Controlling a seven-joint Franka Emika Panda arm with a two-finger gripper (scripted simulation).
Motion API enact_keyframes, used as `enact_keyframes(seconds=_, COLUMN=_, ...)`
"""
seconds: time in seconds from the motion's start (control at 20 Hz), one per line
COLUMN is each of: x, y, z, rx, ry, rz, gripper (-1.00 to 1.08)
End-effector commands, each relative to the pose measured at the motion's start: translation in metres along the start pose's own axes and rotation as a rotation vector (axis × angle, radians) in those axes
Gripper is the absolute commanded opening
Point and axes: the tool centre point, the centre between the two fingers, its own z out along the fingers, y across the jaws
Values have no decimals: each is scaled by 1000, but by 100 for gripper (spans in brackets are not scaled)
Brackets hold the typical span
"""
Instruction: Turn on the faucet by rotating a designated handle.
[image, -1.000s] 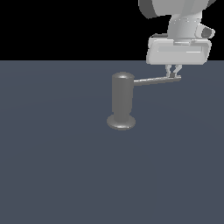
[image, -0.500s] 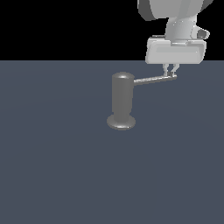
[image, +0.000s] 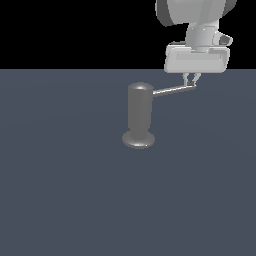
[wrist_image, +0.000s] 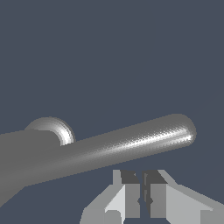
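One faucet (image: 139, 117) is standing upright on the dark grey desk (image: 65, 190), a smooth metallic cylinder with a rounded top and a flared round base; one thin handle (image: 173, 90) is projecting sideways from near its top toward the exterior view's right. The tool (image: 191, 80) is hanging just above the rod's free end with its fingers (wrist_image: 131, 194) pressed nearly together, gripping nothing; in the wrist view the handle (wrist_image: 131, 144) is passing beside the fingertips, not between them. The metal is looking rigid and polished, so probably slippery; the body is likely fixed, while the rod is likely swinging about the cylinder's axis. Pushing sideways near the tip is seeming the best purchase, giving most leverage; a closed tool may slide off the round rod. No brand, label or writing is showing anywhere.
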Motion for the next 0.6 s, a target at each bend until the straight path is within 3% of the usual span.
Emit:
enact_keyframes(seconds=0.0, x=8, y=-4, z=7, rx=2, ry=-3, rz=-4, gripper=-100)
enact_keyframes(seconds=0.55, x=32, y=-4, z=9, rx=0, ry=-7, rz=3, gripper=-100)
